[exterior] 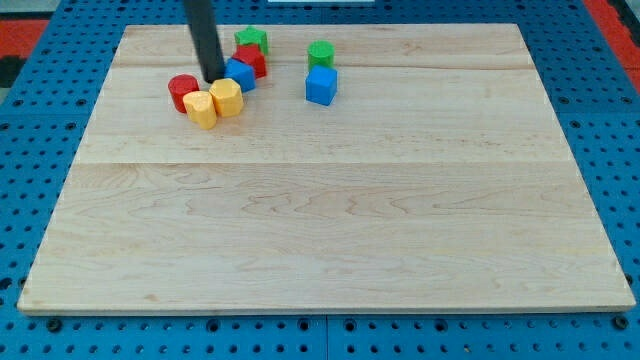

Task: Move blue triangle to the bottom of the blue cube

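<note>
The blue triangle (241, 73) lies near the view's top left, in a cluster with other blocks. The blue cube (321, 86) stands to its right, apart from it, with a gap between them. My tip (214, 78) is on the board just left of the blue triangle, touching or nearly touching it, and above the two yellow blocks. The dark rod rises from there out of the view's top.
A red cylinder (183, 91) is left of my tip. Two yellow blocks (226, 98) (201, 109) lie just below it. A red block (252, 59) and a green block (251, 40) sit behind the blue triangle. A green cylinder (320, 53) stands just above the blue cube.
</note>
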`<state>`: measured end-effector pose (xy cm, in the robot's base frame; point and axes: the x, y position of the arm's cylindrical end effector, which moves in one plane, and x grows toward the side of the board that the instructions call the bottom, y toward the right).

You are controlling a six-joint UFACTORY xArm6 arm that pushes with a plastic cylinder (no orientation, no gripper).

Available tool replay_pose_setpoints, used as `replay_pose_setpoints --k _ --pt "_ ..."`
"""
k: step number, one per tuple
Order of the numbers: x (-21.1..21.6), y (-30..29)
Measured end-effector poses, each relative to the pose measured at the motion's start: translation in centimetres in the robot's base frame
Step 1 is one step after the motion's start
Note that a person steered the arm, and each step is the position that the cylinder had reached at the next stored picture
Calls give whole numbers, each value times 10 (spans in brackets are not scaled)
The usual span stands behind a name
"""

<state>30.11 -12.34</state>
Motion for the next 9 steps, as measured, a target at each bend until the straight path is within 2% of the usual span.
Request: replay_pose_setpoints --k 2,3,4,6,8,9 --pt "40 43" --pt "19 2" --pt "-7 -12" --pt "-5 59" --pt "42 70" --pt "46 90"
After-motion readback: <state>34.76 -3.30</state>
